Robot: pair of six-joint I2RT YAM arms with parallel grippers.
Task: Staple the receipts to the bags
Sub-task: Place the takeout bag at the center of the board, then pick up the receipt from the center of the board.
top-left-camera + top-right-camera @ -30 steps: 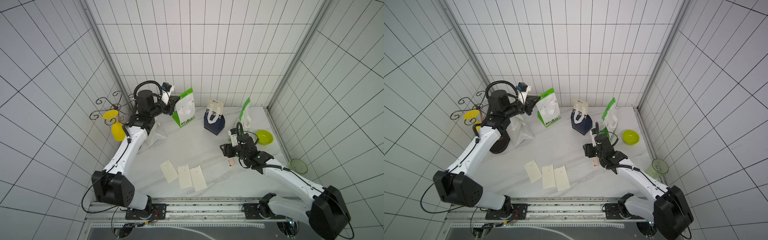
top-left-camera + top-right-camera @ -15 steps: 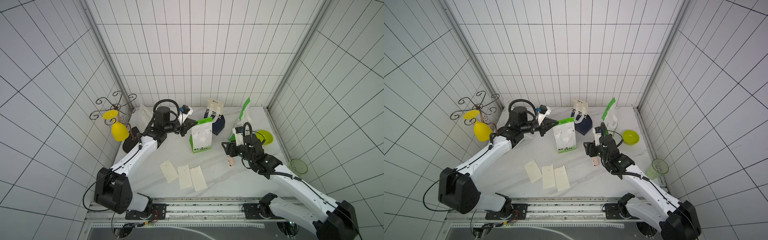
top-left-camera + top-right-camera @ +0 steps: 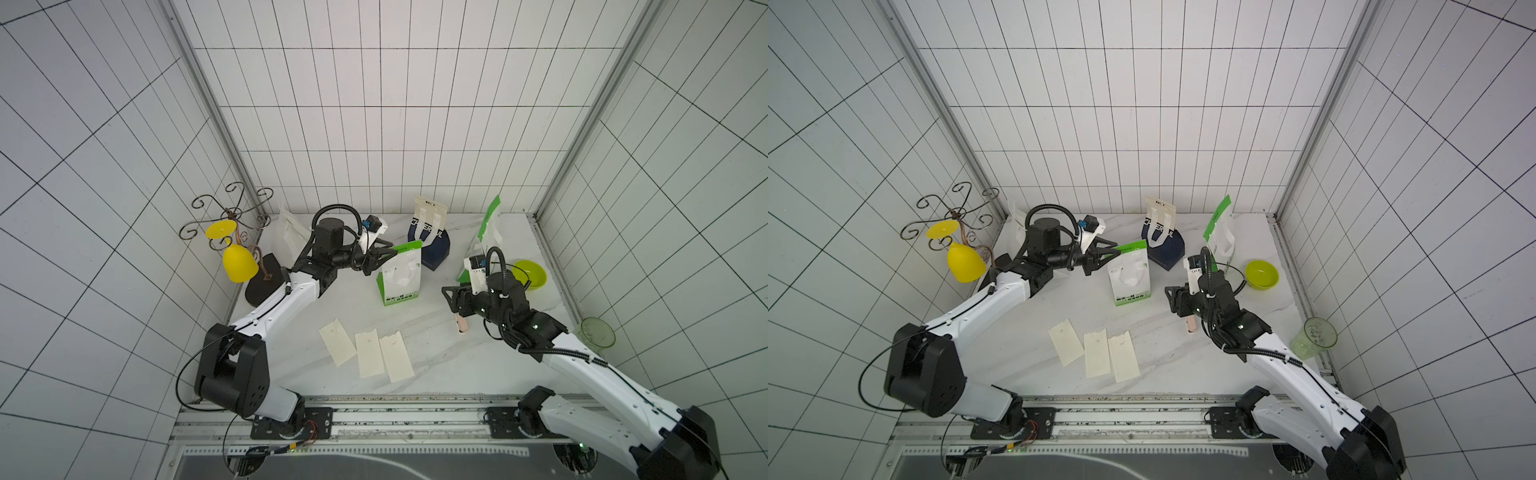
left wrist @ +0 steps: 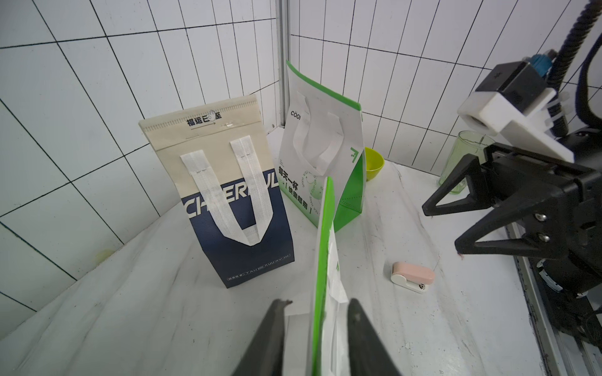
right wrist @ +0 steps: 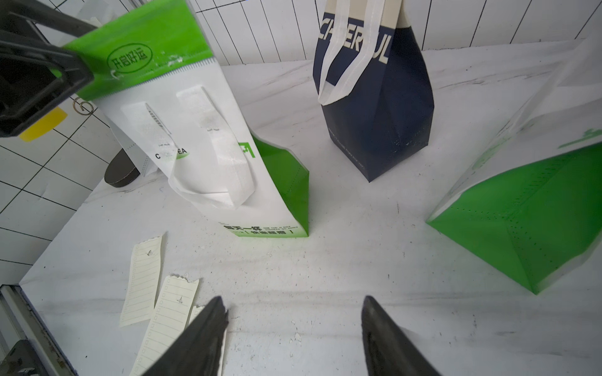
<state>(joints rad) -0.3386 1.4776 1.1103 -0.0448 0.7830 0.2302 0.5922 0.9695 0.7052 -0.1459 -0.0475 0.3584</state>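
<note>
the jaws of the left gripper (image 4: 315,302) are parted on either side of the top edge of the white-and-green bag (image 3: 401,276), which stands upright in the middle of the counter (image 3: 436,365). this light bag could be caught and tipped over if the arm is pulled back carelessly. the jaws of the right gripper (image 5: 294,302) are spread wide and empty near the pink stapler (image 4: 412,276), which could be knocked away. four bags are counted, with the navy bag (image 3: 438,253), a second white-and-green bag (image 3: 492,239) and a plain white bag (image 3: 289,235). three receipts (image 3: 369,353) are seen, and one stapler.
</note>
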